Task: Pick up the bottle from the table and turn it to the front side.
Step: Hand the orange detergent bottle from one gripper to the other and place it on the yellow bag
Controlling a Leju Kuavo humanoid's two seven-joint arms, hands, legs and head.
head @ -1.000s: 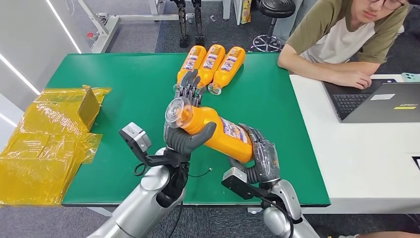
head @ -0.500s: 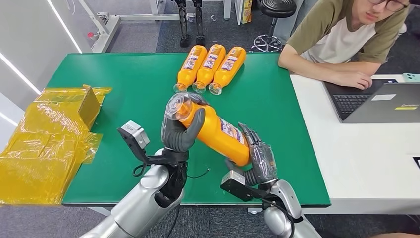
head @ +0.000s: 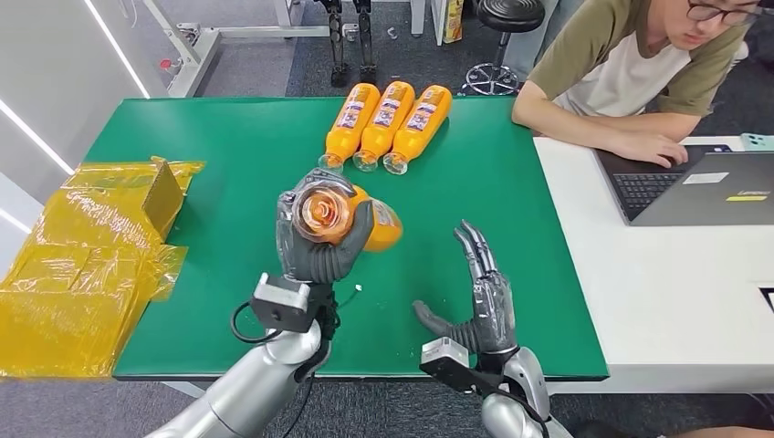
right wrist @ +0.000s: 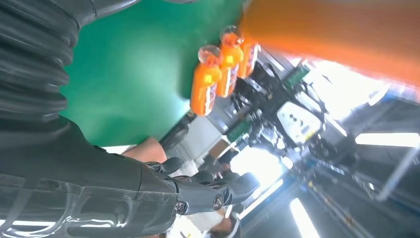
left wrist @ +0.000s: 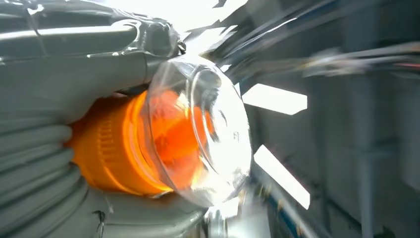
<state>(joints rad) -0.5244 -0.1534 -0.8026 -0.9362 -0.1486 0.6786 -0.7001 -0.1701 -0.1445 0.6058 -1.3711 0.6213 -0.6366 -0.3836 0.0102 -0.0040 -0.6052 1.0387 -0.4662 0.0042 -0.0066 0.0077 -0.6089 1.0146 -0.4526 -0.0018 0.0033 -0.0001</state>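
while the right hand [head: 482,297] stands nearest at five o'clock, fingers spread wide and holding nothing, the left hand [head: 315,248] grips the orange bottle [head: 351,219] above the green table [head: 228,146], its clear cap [left wrist: 208,131] facing the camera. yellow wrapping [head: 82,255] lies at nine o'clock. three bottles [head: 388,119] lie side by side at twelve. a person [head: 639,73] sits by a laptop [head: 694,187] at two.

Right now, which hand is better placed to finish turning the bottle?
The left hand: it grips the bottle near its cap, lifted off the table. The right hand is open, apart.
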